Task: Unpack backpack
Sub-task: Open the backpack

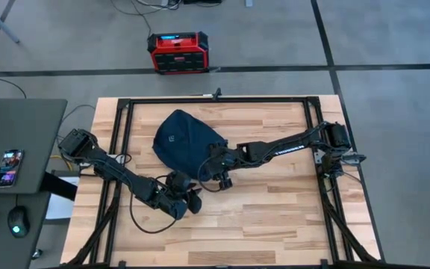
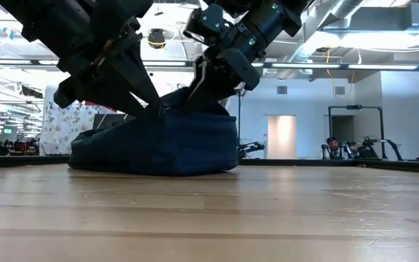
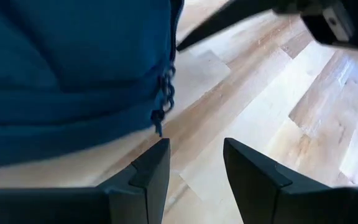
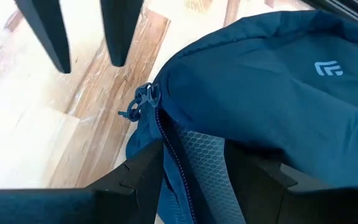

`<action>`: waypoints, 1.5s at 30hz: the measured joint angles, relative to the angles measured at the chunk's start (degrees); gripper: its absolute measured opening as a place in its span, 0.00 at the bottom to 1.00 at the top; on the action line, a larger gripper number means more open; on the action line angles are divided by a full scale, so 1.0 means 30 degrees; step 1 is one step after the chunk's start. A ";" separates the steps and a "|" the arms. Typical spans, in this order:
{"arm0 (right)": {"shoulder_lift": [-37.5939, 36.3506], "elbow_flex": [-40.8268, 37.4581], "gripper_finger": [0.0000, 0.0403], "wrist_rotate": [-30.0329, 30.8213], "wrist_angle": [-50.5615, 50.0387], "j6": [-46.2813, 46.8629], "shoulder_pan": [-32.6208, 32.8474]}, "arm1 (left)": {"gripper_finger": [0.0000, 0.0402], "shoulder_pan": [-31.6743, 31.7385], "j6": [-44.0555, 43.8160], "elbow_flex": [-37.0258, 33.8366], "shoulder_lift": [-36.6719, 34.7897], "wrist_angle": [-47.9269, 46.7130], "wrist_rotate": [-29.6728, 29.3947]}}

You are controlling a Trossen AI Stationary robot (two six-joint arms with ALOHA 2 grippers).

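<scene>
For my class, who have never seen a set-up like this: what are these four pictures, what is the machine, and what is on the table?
The machine is a robot with two dark jointed arms working at a wooden table. Each arm ends in a gripper with two jaws.

One picture looks straight down on the table. One looks level across the table top. The other two come from cameras on each arm's wrist, looking past that arm's own jaws.

On the table lies a dark blue backpack, its zip partly open, showing paler mesh lining. The left gripper is open beside the zip pull, holding nothing. The right gripper is open, with its jaws either side of the zip opening.

A red-black box stands on the floor beyond.
</scene>
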 joint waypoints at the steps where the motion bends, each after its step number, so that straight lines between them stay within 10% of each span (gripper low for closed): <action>1: 0.0000 0.0000 0.40 0.0000 0.0012 -0.0253 0.0000 | 0.33 0.0036 -0.0046 0.0000 0.0000 -0.0001 0.0146; 45: 0.0007 -0.0007 0.40 -0.0029 0.1086 -0.2364 -0.0109 | 0.33 0.0488 -0.0898 0.0022 -0.0022 -0.0036 0.1318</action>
